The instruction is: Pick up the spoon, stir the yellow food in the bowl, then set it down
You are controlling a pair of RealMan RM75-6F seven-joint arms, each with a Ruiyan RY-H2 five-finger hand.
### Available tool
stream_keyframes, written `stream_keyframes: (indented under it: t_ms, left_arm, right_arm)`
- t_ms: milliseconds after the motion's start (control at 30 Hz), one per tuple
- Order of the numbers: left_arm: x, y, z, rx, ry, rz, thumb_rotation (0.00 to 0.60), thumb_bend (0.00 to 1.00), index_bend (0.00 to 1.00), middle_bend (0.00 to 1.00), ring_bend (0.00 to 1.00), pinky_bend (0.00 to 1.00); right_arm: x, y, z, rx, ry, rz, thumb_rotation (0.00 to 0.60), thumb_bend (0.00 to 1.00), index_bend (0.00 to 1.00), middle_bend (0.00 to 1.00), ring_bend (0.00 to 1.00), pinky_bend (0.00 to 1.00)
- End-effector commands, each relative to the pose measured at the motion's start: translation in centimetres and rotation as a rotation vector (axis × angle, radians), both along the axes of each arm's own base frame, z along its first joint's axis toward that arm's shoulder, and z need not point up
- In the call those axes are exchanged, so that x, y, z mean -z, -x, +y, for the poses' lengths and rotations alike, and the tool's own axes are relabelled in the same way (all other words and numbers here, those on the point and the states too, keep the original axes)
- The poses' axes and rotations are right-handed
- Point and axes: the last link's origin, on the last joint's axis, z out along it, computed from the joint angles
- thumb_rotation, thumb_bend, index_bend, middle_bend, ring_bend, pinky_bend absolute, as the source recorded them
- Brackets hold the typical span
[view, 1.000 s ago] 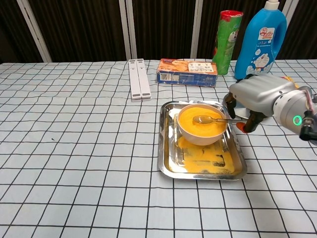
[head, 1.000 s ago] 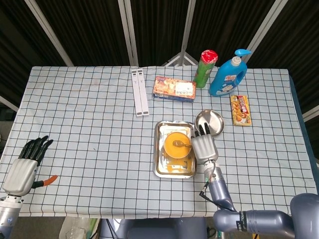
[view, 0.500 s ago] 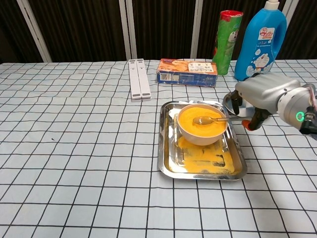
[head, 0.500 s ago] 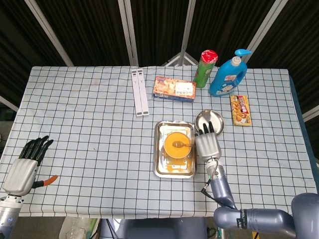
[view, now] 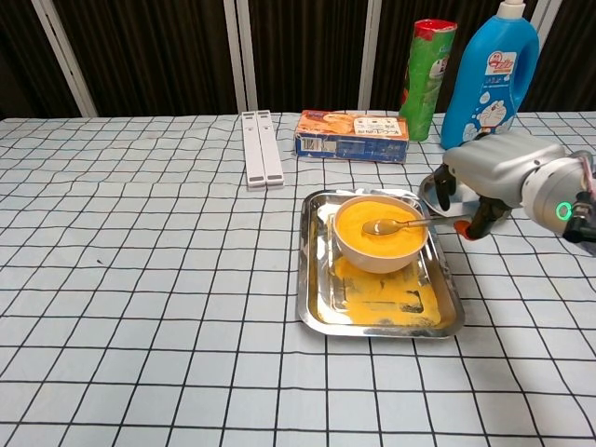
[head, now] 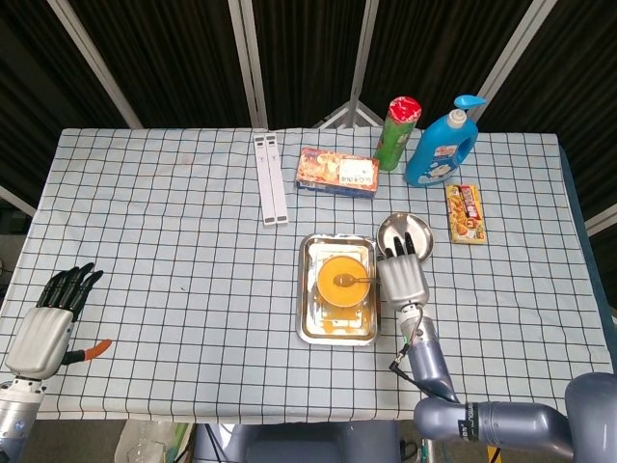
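Observation:
A white bowl (view: 380, 233) of yellow food stands in a steel tray (view: 382, 303) smeared with yellow. The metal spoon (view: 396, 224) lies with its scoop in the food and its handle over the bowl's right rim, pointing right. My right hand (view: 489, 177) hovers just right of the handle end, fingers curled downward and apart, with nothing seen in its grip. In the head view the right hand (head: 402, 277) sits beside the bowl (head: 345, 280) and tray (head: 313, 323). My left hand (head: 48, 323) rests with fingers stretched out at the table's front left edge.
A small steel dish (head: 407, 233) lies just behind my right hand. Along the back stand a blue bottle (head: 442, 145), a green can (head: 397, 130), a food box (head: 335, 171) and white strips (head: 271, 178). A snack packet (head: 465, 212) lies at the right.
My right hand moved slightly to the right. The spoon stayed in the bowl. My left hand has not moved.

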Motion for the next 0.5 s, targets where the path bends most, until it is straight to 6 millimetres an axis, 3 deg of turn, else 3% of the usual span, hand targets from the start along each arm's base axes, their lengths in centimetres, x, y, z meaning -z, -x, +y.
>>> stream_keyframes:
  t_ms: [33, 500]
  left_arm:
    - [0.00, 0.00, 0.01, 0.000, 0.000, 0.000, 0.600, 0.00, 0.00, 0.00, 0.00, 0.04]
    - [-0.02, -0.02, 0.02, 0.001, -0.002, -0.003, 0.600, 0.00, 0.00, 0.00, 0.00, 0.04]
  right_arm:
    - [0.05, -0.15, 0.14, -0.008, -0.001, -0.002, 0.600, 0.45, 0.43, 0.34, 0.14, 0.00]
    - [0.68, -0.45, 0.09, -0.028, 0.003, -0.029, 0.600, 0.45, 0.45, 0.45, 0.24, 0.00]
